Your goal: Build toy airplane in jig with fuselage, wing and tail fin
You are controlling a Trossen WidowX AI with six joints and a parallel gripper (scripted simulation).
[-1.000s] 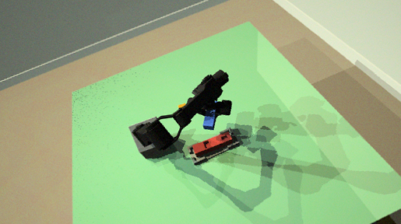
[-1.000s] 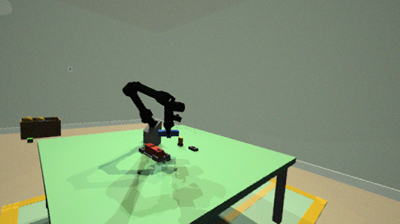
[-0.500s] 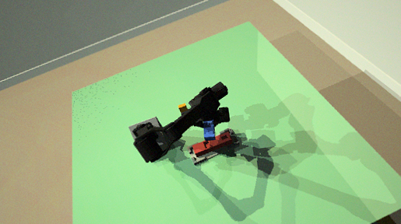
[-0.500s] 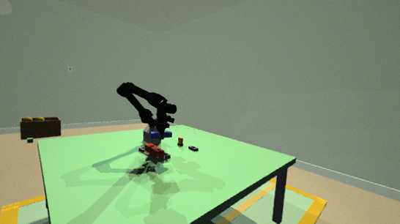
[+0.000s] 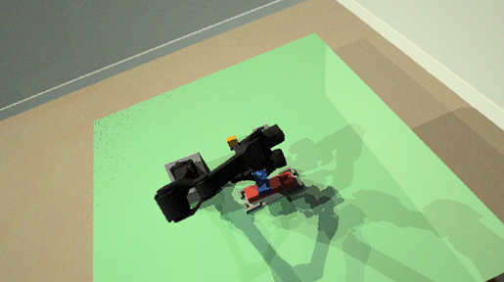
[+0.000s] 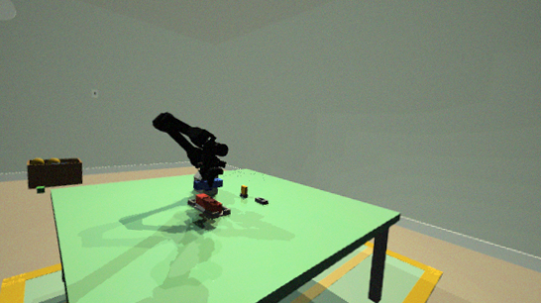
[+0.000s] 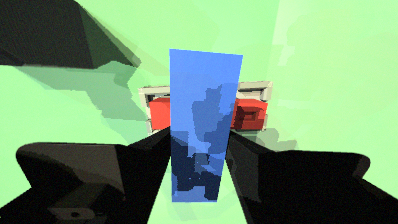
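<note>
The red fuselage (image 5: 272, 187) lies in the grey cradle (image 5: 273, 195) on the green table; it also shows in the exterior view (image 6: 209, 203) and in the wrist view (image 7: 250, 113). My gripper (image 7: 198, 130) is shut on the blue wing (image 7: 204, 125), held across the fuselage and a little above it. The wing shows under the arm in the top and exterior views (image 5: 262, 181) (image 6: 208, 183). A socket is visible on the fuselage top to the right of the wing (image 7: 252, 116). The yellow tail fin (image 5: 231, 141) stands on the table behind the arm, also seen in the exterior view (image 6: 244, 191).
The arm's grey base (image 5: 187, 170) sits left of the cradle. A small dark flat piece (image 6: 261, 200) lies on the table near the tail fin. A dark box (image 6: 54, 171) stands on the floor off the table.
</note>
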